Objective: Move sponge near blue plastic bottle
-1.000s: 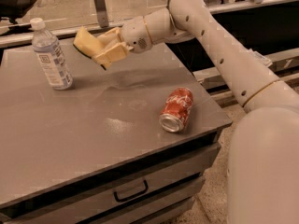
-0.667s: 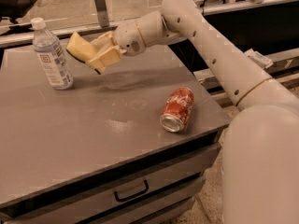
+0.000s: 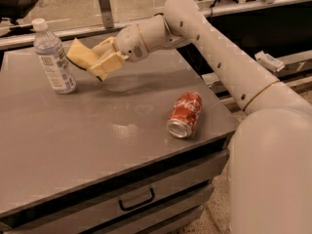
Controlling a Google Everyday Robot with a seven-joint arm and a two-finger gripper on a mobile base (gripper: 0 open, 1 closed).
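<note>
The pale yellow sponge (image 3: 81,55) is held in my gripper (image 3: 99,60), tilted, a little above the grey table top (image 3: 97,145) at the back left. The cream-yellow fingers (image 3: 108,64) are starting to open at its right end. The blue plastic bottle (image 3: 52,55), clear with a white cap and a white-and-blue label, stands upright just left of the sponge, a small gap apart. My white arm reaches in from the right.
A red soda can (image 3: 185,114) lies on its side near the table's right front edge. A drawer with a dark handle (image 3: 137,202) is under the table top. A metal rail and glass wall run behind the table.
My gripper has carried the sponge leftward and slightly down, closer to the bottle. The bottle and the can have not moved.
</note>
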